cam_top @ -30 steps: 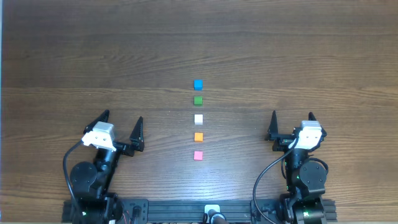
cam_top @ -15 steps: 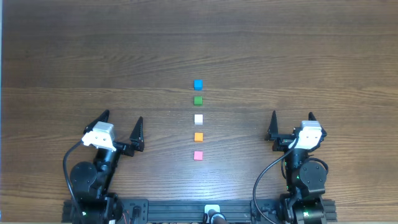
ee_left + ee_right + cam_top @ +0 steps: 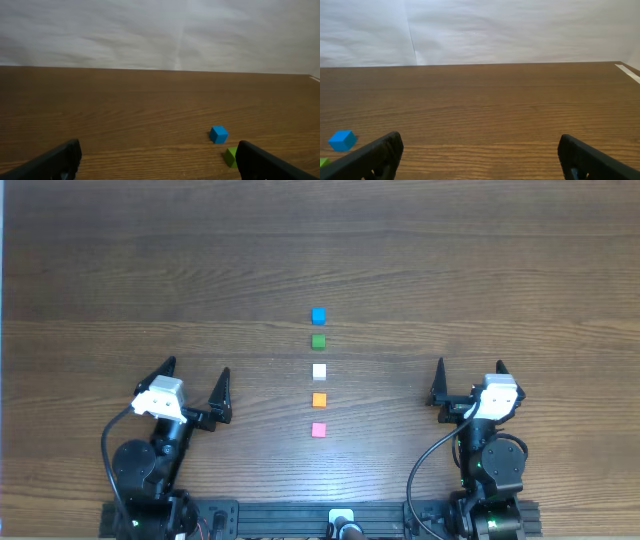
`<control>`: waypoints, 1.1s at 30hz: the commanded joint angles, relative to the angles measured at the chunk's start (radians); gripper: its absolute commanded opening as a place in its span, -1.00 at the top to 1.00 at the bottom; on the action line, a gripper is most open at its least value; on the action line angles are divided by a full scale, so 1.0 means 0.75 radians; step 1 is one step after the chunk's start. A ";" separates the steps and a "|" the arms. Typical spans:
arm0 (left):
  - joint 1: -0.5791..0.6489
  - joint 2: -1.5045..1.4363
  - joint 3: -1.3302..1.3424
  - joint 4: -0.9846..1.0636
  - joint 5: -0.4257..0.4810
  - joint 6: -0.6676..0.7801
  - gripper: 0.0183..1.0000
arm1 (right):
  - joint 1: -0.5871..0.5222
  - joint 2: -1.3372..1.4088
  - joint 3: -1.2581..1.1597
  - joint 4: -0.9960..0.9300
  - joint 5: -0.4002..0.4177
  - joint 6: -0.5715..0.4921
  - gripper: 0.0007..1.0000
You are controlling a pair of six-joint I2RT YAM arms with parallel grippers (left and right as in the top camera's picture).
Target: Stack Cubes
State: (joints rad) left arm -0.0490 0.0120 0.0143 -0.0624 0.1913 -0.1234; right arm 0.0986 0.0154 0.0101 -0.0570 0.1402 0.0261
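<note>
Several small cubes lie in a line down the middle of the wooden table: blue farthest from the arms, then green, white, orange and pink. None rests on another. My left gripper stands open at the left, well apart from the line. My right gripper stands open at the right, equally far off. The left wrist view has the blue cube and the green cube beside one finger. In the right wrist view the blue cube sits off to the side.
Bare wooden tabletop stretches all round the cubes. A pale wall rises past the table's far edge. A white strip marks one far corner.
</note>
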 commanded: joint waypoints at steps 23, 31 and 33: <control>-0.307 1.379 1.836 -1.608 0.322 -0.529 -0.99 | -0.007 -0.013 -0.007 -0.005 -0.001 0.003 -0.99; -0.724 1.719 1.835 -1.611 0.095 -0.850 -1.00 | -0.007 -0.013 -0.007 -0.005 -0.001 0.003 -0.98; -0.812 1.809 1.835 -1.613 0.057 -0.935 -1.00 | -0.007 -0.013 -0.007 -0.005 -0.001 0.003 -0.99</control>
State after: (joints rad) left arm -0.5858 1.3067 1.3857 -1.2686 0.3092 -0.6861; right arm 0.0986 0.0158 0.0101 -0.0574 0.1402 0.0254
